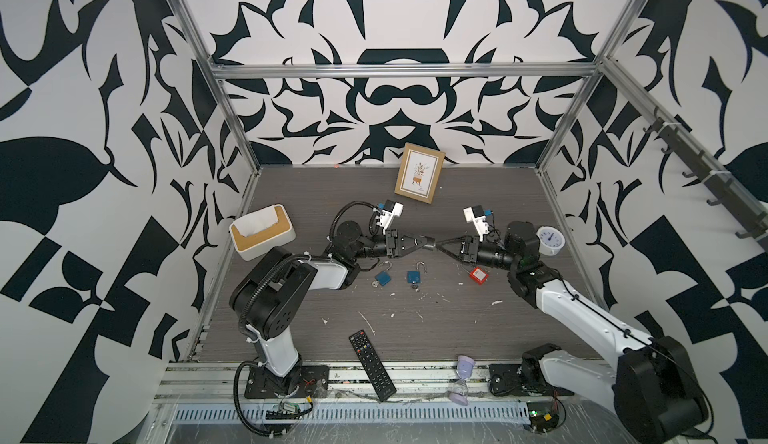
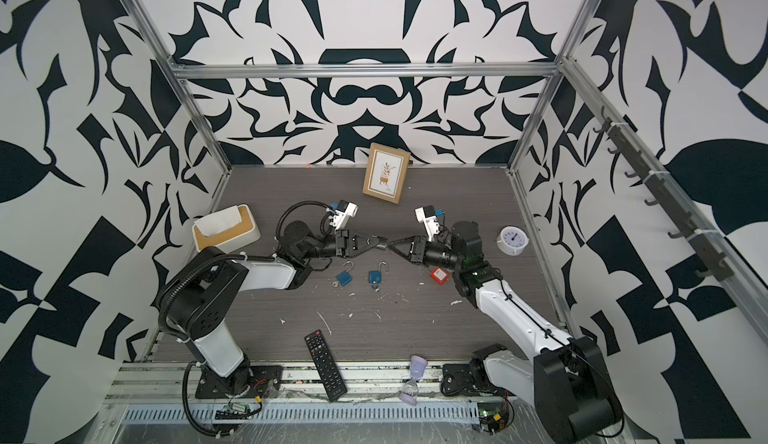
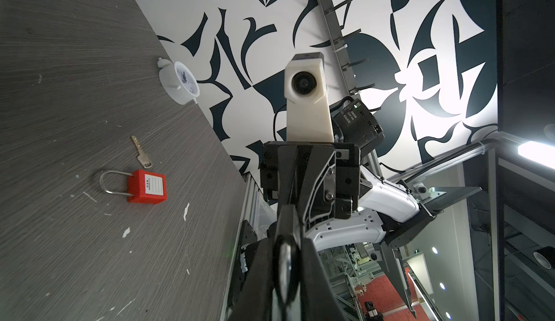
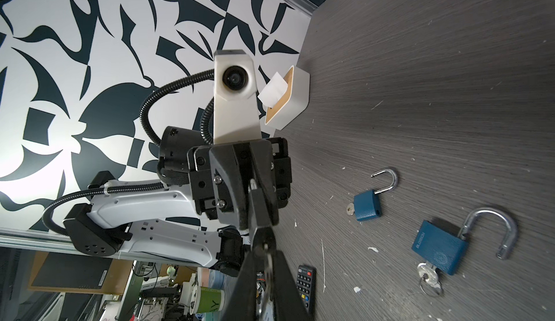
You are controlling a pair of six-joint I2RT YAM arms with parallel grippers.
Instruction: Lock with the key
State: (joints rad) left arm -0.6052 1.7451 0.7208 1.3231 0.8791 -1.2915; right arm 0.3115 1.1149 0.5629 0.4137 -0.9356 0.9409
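Right wrist view: my right claw [image 4: 262, 235] pinches a key [image 4: 268, 259]. My left claw [image 1: 429, 243], tip to tip with it, nips the lock for that key. Beneath both claws, the blue padlock [image 1: 382, 276] and the second blue padlock [image 1: 413, 276] lie with shackles open. Locking, I judge, is not yet done.

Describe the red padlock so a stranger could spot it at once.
On the grey table, find the white clock at the right edge. Just inward of it, beside the right arm, lies the padlock. It alone is red with its shackle shut; the two blue padlocks mid-table gape open.
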